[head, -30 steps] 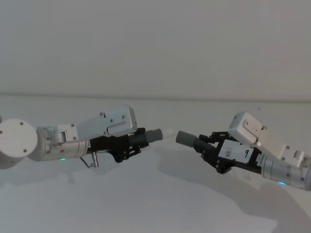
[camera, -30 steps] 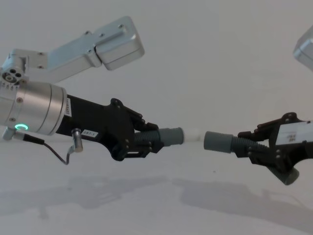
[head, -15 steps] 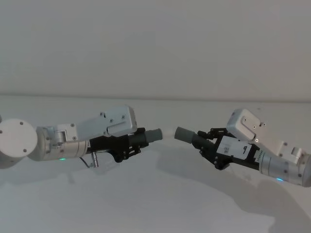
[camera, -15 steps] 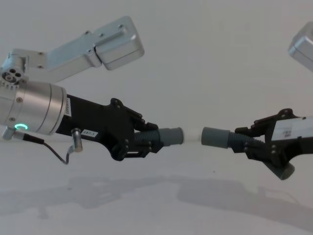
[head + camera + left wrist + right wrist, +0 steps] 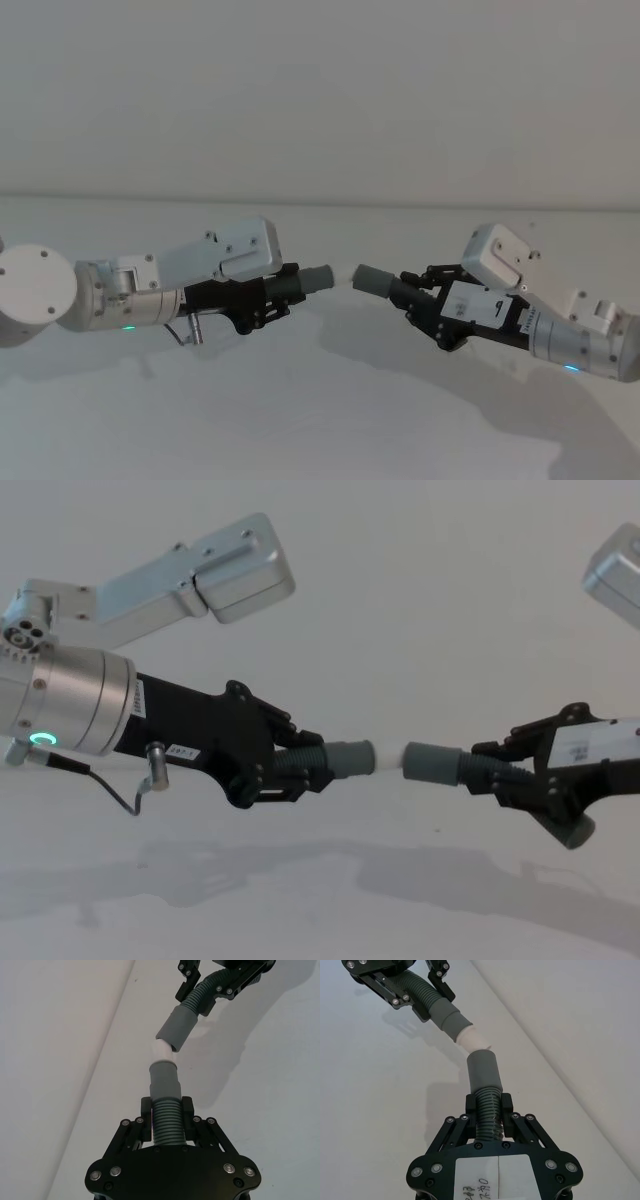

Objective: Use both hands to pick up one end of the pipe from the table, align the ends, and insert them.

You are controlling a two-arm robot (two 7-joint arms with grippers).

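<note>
My left gripper (image 5: 275, 292) is shut on the corrugated part of the shorter pipe piece, held above the table (image 5: 300, 410). Its grey collar (image 5: 350, 757) and white tip (image 5: 388, 757) point right. My right gripper (image 5: 418, 295) is shut on the longer piece just behind its smooth cuff (image 5: 432, 760), which points left. In the left wrist view the white tip (image 5: 161, 1051) meets the mouth of the cuff (image 5: 177, 1027) at a slight angle. In the right wrist view the tip (image 5: 470, 1039) sits at the rim of the cuff (image 5: 483, 1070). Whether it is inside, I cannot tell.
The longer piece's plain corrugated end (image 5: 570, 830) hangs below the right gripper. A pale wall (image 5: 320, 90) stands behind the table. The arms' shadows (image 5: 300, 865) fall on the white surface beneath them.
My right gripper has moved left with the cuff, closing the gap to the white tip. The left arm has not moved.
</note>
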